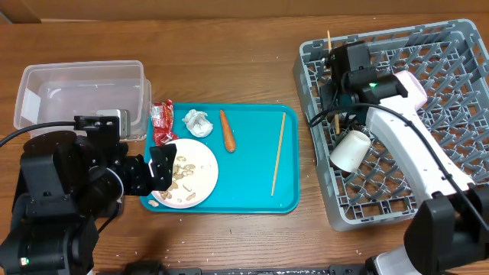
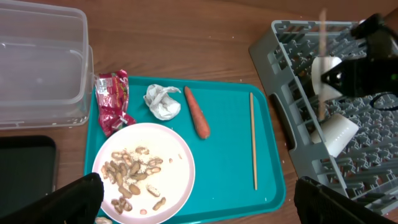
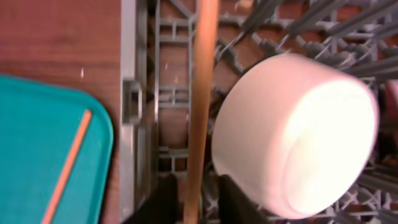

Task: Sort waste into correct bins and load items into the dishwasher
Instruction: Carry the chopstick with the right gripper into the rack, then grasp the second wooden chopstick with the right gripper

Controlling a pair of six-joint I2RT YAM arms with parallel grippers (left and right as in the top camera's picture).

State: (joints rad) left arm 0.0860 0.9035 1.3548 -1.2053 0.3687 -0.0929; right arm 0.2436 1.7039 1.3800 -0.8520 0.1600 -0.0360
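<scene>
Chopstick [image 3: 202, 74], loose in the right pincer [image 3: 200, 202] at twelve o'clock of the cup [image 1: 351, 150], needed lowering straight between dish rack [image 1: 458, 46] pegs; left pincer [image 2: 199, 186] hung released.

Robot lab — two arms [image 1: 412, 145]; wooden table [image 1: 229, 61]

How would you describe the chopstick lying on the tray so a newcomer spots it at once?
Find the teal tray in the middle of the table. Near its right edge a thin wooden chopstick lies flat, to the right of the carrot. Unlike the other chopstick, lying level in the right gripper over the grey rack, nothing touches this one.
</scene>
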